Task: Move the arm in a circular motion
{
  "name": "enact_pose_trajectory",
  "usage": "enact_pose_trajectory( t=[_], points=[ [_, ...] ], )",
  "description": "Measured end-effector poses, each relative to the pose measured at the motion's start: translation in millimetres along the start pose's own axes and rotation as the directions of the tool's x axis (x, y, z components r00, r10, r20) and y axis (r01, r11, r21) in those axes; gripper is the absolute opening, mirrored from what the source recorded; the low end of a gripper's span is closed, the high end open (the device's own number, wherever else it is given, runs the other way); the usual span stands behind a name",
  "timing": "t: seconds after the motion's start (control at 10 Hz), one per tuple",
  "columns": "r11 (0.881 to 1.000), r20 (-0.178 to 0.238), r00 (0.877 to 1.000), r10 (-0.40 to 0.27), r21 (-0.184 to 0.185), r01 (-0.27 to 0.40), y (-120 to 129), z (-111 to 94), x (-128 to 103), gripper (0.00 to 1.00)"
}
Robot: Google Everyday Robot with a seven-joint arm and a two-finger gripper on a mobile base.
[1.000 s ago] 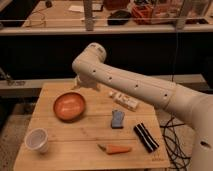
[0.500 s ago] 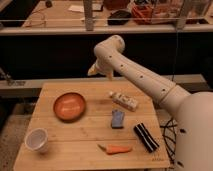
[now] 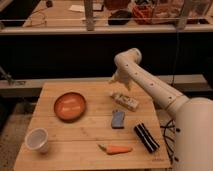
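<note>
The arm (image 3: 152, 89) is reaching from the right over the far side of the wooden worktop (image 3: 75, 152), with its end effector (image 3: 120, 81) hanging there, spread or pressed together I cannot tell. A good circle is calling for steady height and an even sweep. A small bottle (image 3: 125, 101) is lying nearest beneath; a blue sponge (image 3: 118, 119), orange bowl (image 3: 70, 106), carrot (image 3: 116, 149) and white cup (image 3: 37, 140) are sitting farther off.

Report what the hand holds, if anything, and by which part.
Nothing, as far as shows: the hand of the thick cream-white robot arm hangs above the wooden table's far edge, apart from the pale bottle below it.
</note>
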Motion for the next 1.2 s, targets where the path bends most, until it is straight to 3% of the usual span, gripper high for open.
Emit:
enact_pose_trajectory(
  t=[0.2, 0.4, 0.6, 0.8, 1.0, 1.2],
  points=[
    [0.998, 0.019, 0.998, 0.052, -0.044, -0.051, 56, 8, -10, 0.80],
    [0.994, 0.022, 0.997, 0.079, -0.079, -0.077, 99, -7, -42, 0.80],
    [0.989, 0.014, 0.997, 0.082, -0.123, -0.080, 124, -31, -87, 0.80],
    [0.986, 0.010, 0.997, 0.072, -0.149, -0.069, 135, -53, -121, 0.80],
    [0.987, 0.012, 0.999, 0.036, -0.155, -0.034, 135, -90, -172, 0.80],
    [0.992, 0.016, 0.999, -0.029, -0.120, 0.030, 112, -119, -214, 0.80]
  ],
)
